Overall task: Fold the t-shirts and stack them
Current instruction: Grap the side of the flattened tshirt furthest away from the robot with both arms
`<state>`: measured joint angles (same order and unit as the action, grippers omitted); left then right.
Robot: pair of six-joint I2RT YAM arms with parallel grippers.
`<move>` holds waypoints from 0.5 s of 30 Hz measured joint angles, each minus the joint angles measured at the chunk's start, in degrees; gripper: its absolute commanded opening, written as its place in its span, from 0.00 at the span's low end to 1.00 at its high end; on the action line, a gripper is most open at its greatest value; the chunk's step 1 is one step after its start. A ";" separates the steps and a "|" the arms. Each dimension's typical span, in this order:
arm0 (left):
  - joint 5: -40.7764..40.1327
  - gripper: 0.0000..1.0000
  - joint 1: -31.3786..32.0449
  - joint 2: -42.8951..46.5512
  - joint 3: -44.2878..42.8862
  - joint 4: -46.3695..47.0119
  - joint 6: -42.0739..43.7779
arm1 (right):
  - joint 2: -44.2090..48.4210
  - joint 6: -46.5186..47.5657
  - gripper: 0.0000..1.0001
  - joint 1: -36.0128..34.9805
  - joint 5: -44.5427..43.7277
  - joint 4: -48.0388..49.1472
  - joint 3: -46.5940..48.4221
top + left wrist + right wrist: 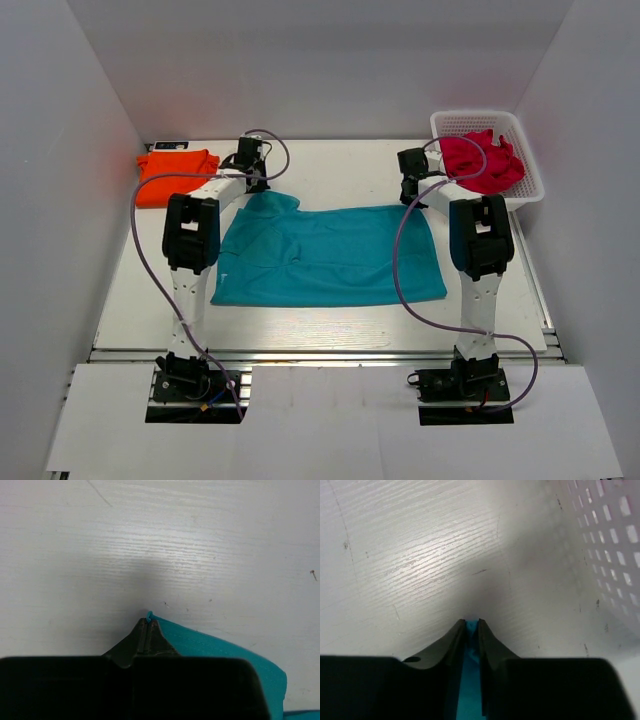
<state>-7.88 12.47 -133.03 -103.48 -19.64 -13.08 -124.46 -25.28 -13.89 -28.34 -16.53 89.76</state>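
Observation:
A teal t-shirt (pixel 330 257) lies spread in the middle of the table, folded into a rough rectangle. My left gripper (pixel 255 180) is shut on its far left corner; in the left wrist view the teal fabric (pixel 215 647) pokes out at the closed tips (pixel 148 621). My right gripper (pixel 410 190) is shut on the far right corner, with teal cloth (pixel 470 680) pinched between the fingers (pixel 472 622). An orange t-shirt (pixel 176 174) lies folded at the far left corner of the table.
A white perforated basket (pixel 530 180) at the far right holds a crumpled red garment (pixel 480 162); its wall shows in the right wrist view (pixel 610 535). White walls enclose the table on three sides. Purple cables loop over both arms.

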 measured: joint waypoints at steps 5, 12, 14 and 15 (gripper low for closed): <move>0.24 0.00 0.00 4.57 5.38 2.58 0.48 | 0.00 1.73 0.00 -0.02 0.02 0.92 -0.09; 2.23 0.00 -0.02 16.96 18.58 9.66 1.27 | 4.87 4.61 0.00 -0.35 1.55 5.57 -6.64; 3.28 0.00 -0.02 21.05 22.91 12.00 1.20 | 8.13 5.16 0.00 -0.50 2.16 6.56 -9.75; 3.78 0.00 -0.02 22.82 24.85 12.90 1.09 | 9.77 5.40 0.00 -0.57 2.45 7.13 -11.06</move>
<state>-4.10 12.45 -110.21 -78.63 -6.74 -11.99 -114.69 -19.88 -14.46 -25.89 -9.41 78.70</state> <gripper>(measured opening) 0.019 0.012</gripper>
